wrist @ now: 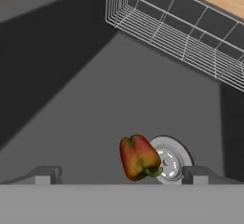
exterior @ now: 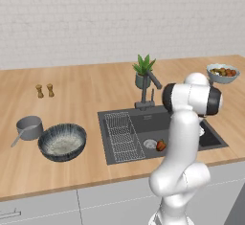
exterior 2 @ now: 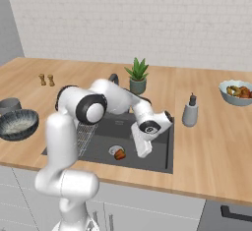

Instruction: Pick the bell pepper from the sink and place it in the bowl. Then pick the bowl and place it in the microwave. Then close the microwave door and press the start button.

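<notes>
the step in hand is the approach to the bell pepper (wrist: 138,157), which lies on the floor of the sink (wrist: 71,104), touching the edge of the round drain (wrist: 169,160). the gripper (wrist: 121,174) hangs above the basin with its jaws spread fully apart and holding nothing; the pepper sits below, between the two fingertips (wrist: 47,174), slightly nearer one side. to do this well, centre the pepper between the tips, descend until they straddle its widest part, then close; the rounded skin is likely to slip if gripped near the top. the hand view gives this alignment and the wire rack (wrist: 181,37) above. the left base view adds the bowl (exterior: 62,141) on the counter, well apart from the sink, beside a grey pot (exterior: 28,127). the right base view shows the hand's height over the pepper.
</notes>
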Available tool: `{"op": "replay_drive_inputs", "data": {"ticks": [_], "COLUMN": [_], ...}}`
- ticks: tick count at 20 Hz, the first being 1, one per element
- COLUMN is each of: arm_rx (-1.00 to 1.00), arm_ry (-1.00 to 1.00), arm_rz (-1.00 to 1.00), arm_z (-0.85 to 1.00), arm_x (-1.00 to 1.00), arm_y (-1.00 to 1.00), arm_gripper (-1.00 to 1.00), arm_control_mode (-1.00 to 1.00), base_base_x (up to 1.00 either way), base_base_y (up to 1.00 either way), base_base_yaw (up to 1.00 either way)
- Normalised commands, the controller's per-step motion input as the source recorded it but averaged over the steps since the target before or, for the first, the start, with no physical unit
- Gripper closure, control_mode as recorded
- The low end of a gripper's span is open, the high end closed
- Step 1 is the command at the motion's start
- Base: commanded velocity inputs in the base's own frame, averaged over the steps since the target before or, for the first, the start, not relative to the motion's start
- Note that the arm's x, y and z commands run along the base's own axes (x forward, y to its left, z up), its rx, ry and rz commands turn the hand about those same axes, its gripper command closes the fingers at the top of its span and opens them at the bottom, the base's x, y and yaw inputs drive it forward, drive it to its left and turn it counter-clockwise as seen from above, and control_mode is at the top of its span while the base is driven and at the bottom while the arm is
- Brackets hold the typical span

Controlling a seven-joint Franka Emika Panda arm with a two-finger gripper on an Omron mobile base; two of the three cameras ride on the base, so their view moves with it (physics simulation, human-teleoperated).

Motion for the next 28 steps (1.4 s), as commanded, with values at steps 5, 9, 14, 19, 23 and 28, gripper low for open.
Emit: {"op": "replay_drive_inputs", "data": {"ticks": [5, 9, 14, 19, 23, 28], "arm_rx": [0.0, 0.0, 0.0, 0.01, 0.03, 0.03], "arm_ry": [0.0, 0.0, -0.01, 0.0, 0.0, 0.0], "arm_rz": [0.06, 0.08, 0.07, 0.12, 0.16, 0.13], "arm_z": [-0.29, -0.44, -0.34, -0.1, -0.1, -0.21], "arm_x": [0.34, 0.12, 0.1, 0.01, 0.0, 0.0], "arm_y": [0.15, 0.16, 0.18, 0.29, 0.19, 0.12], "arm_gripper": [-1.0, -1.0, -1.0, -1.0, -1.0, -1.0], "arm_control_mode": [-1.0, -1.0, -1.0, -1.0, -1.0, -1.0], "base_base_x": [0.0, 0.0, 0.0, 0.0, 0.0, 0.0], "base_base_y": [0.0, 0.0, 0.0, 0.0, 0.0, 0.0], "base_base_yaw": [0.0, 0.0, 0.0, 0.0, 0.0, 0.0]}}
